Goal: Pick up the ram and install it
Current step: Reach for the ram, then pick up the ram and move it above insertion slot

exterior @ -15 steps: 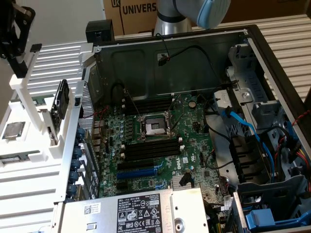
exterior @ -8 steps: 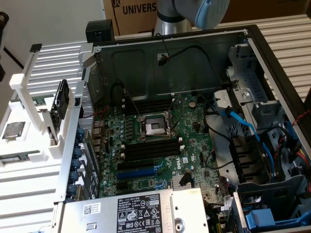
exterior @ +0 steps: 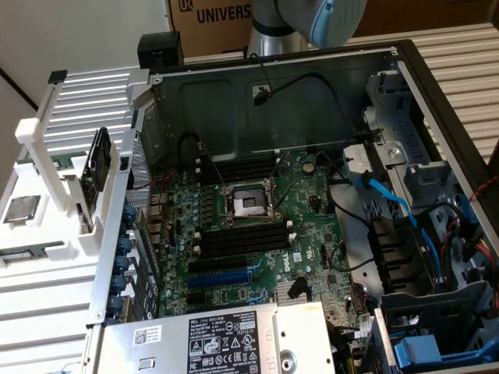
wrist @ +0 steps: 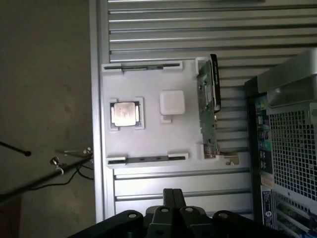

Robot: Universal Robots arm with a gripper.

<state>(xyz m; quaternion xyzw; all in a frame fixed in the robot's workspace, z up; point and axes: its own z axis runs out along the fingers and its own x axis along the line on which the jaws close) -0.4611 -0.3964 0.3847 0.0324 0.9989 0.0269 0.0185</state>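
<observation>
Thin strips on white plastic: the ram sticks stand on their long edges in the white tray, along the two ends of the tray. A processor chip lies flat farther out on the same tray. A black part sits against one half of the expansion card, and I cannot tell whether it belongs to the card or to the holder.

The gripper hangs above the ribbed metal table, just off one end of the tray. Its fingers look pressed together on nothing (a thin seam is all that shows between them).

By my reading the job is at the approach, with the pick-up not yet done. Nothing has been lifted, and the long black slots on the motherboard look unfilled.

A grasp from here would call for the fingers to part and line up over the top edge. They would have to close across the thin width rather than along the length. The stick is narrow, so a small error sideways would probably mean a miss or a tilted hold.
</observation>
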